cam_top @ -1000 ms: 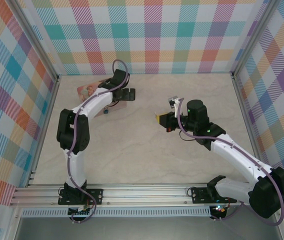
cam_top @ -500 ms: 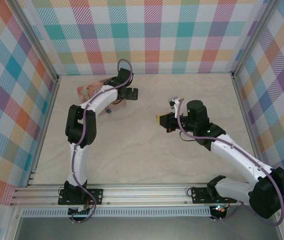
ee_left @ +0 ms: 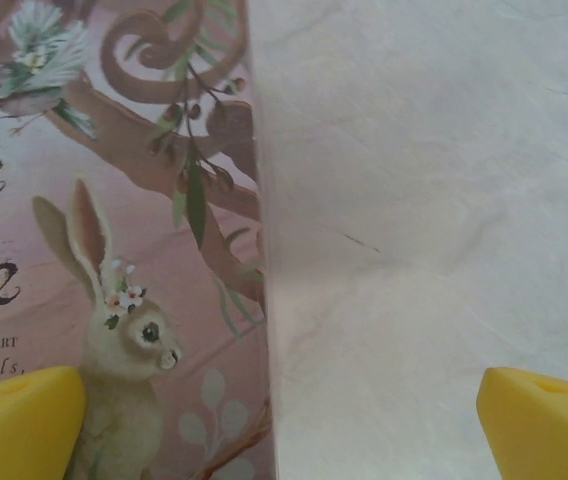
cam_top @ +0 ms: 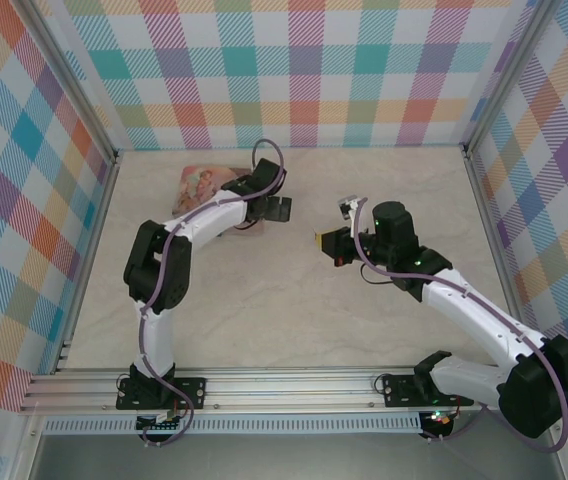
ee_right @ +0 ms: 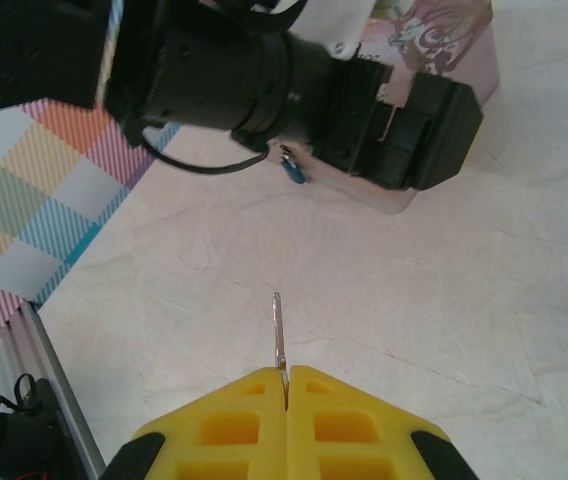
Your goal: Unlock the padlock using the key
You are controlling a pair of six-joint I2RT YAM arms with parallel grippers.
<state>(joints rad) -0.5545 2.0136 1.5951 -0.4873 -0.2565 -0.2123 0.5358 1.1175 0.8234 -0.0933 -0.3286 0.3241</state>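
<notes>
My right gripper (ee_right: pixel 286 385) is shut on the key (ee_right: pixel 278 335), a thin metal sliver sticking out ahead of the yellow fingertips over bare table. The padlock (ee_right: pixel 292 168) is a tiny blue body hanging at the near edge of the pink tin (ee_right: pixel 444 40), under the left arm's black wrist (ee_right: pixel 264 70). My left gripper (ee_left: pixel 279 430) stands open above the tin's right edge, one yellow fingertip (ee_left: pixel 14 425) over the rabbit lid (ee_left: pixel 114 200) and the other (ee_left: pixel 544 425) over the table. From above, the left gripper (cam_top: pixel 272 210) and right gripper (cam_top: pixel 319 239) sit close together.
The pink tin (cam_top: pixel 202 185) lies at the back left of the beige table (cam_top: pixel 294 310). Checked walls (cam_top: pixel 304 70) enclose three sides. A metal rail (cam_top: pixel 284 385) carrying the arm bases runs along the near edge.
The left arm has swung to the right and the pink tin has shifted right with it. The right arm and the key have stayed put.
</notes>
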